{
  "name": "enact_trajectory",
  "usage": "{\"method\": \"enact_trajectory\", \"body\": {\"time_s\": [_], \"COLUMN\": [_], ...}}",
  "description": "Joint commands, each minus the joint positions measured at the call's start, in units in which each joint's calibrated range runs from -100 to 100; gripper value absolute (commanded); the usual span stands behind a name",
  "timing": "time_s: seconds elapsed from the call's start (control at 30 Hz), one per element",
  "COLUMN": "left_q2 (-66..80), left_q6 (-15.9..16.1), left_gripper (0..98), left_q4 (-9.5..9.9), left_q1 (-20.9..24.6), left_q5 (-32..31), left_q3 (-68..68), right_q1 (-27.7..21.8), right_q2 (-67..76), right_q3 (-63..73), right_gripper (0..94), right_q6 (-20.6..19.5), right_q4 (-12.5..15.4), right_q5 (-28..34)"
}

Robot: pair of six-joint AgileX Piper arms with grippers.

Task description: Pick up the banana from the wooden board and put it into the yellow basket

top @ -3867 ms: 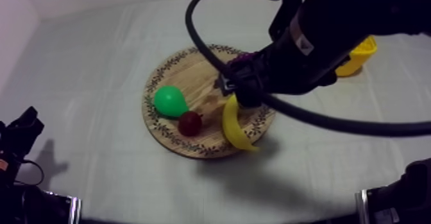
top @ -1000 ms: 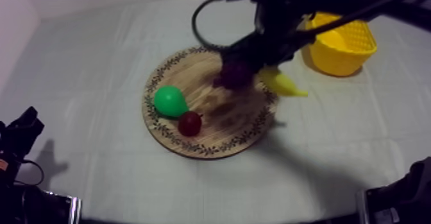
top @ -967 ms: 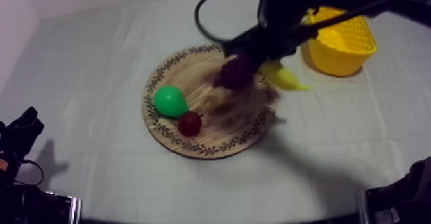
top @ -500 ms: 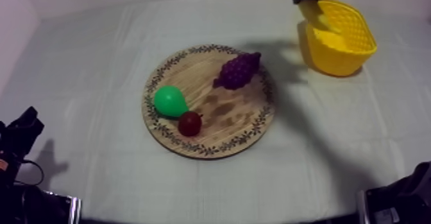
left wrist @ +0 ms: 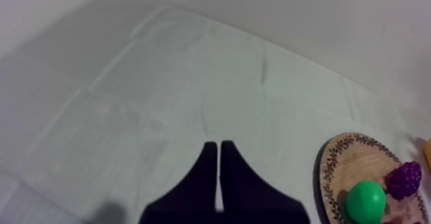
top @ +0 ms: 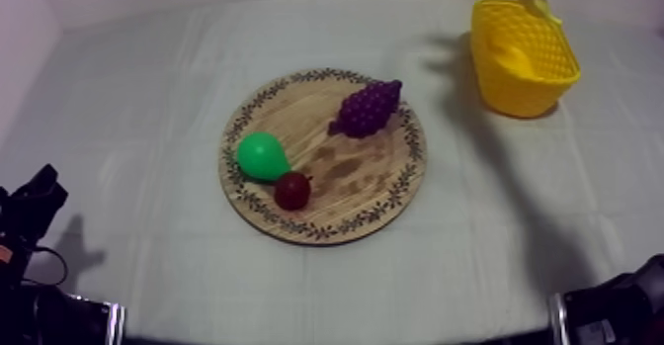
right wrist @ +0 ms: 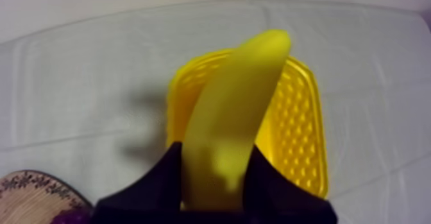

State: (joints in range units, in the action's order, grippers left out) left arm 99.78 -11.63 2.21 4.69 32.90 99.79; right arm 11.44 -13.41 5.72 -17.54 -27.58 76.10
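While the banana (right wrist: 237,104) is held clamped in the right pincer (right wrist: 215,155), gripped near one end with most of its length reaching out ahead of the fingers, the yellow basket (right wrist: 296,133) is seen below and just beyond the pincer. The board (top: 323,220) is left well behind the pincer; on it the grapes (top: 368,107), the pear (top: 262,156) and the small red fruit (top: 292,189) are noted, the banana no longer among them.

Risks judged from here:
- Height over the basket cannot be read with certainty. If the fruit is let go from high up, a bounce out onto the desk (top: 148,122) is likely.
- The free end is carried toward the far rim. If released at this slant, the banana may be caught on the rim and tipped over the side.
- With the grip so near one end, a swing or slip of the fruit during lowering is possible.
- If the pincer is lowered off-centre, the light basket may be nudged or upset.

The left pincer (left wrist: 218,157) is seen closed on nothing, its fingers pressed together in a thin wedge over bare cloth, with the board off to one side ahead of it.
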Motion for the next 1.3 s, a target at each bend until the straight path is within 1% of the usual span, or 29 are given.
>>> {"method": "enact_trajectory", "body": {"time_s": [0.0,0.33,0.4,0.43,0.47,0.57,0.63,0.7,0.77,0.83,0.93,1.17,1.27], "left_q2": [0.0,0.0,0.0,0.0,0.0,0.0,0.0,0.0,0.0,0.0,0.0,0.0,0.0], "left_q6": [0.0,0.0,0.0,0.0,0.0,0.0,0.0,0.0,0.0,0.0,0.0,0.0,0.0], "left_gripper": [0.1,0.1,0.1,0.1,0.1,0.1,0.1,0.1,0.1,0.1,0.1,0.1,0.1], "left_q4": [-0.03,-0.03,-0.03,-0.03,-0.03,-0.03,-0.03,-0.03,-0.03,-0.03,-0.03,-0.03,-0.03], "left_q1": [0.0,0.0,0.0,0.0,0.0,0.0,0.0,0.0,0.0,0.0,0.0,0.0,0.0], "left_q5": [0.0,0.0,0.0,0.0,0.0,0.0,0.0,0.0,0.0,0.0,0.0,0.0,0.0], "left_q3": [0.0,0.0,0.0,0.0,0.0,0.0,0.0,0.0,0.0,0.0,0.0,0.0,0.0], "right_q1": [-1.5,-4.7,-5.0,-5.2,-5.3,-5.5,-5.8,-6.0,-6.4,-6.7,-7.2,-9.0,-9.8], "right_q2": [-1.3,-6.7,-7.7,-8.2,-8.6,-9.8,-10.4,-10.5,-10.0,-8.9,-5.7,6.2,12.3], "right_q3": [0.1,-2.1,-2.8,-3.1,-3.3,-4.1,-4.7,-5.4,-6.5,-8.0,-11.1,-20.2,-25.7], "right_gripper": [14.3,14.4,16.1,19.3,25.5,48.3,58.7,64.8,67.4,66.1,59.4,31.1,18.3], "right_q6": [-0.2,-0.9,-1.0,-0.9,-0.5,1.3,2.0,2.3,2.3,1.9,0.8,-0.6,-1.9], "right_q4": [-0.5,-1.5,-1.5,-1.3,-0.9,0.7,1.5,2.1,2.4,2.1,1.4,0.7,-0.3], "right_q5": [-0.9,-4.7,-5.6,-6.1,-6.6,-8.1,-8.9,-9.7,-10.8,-12.3,-15.5,-25.9,-31.5]}}
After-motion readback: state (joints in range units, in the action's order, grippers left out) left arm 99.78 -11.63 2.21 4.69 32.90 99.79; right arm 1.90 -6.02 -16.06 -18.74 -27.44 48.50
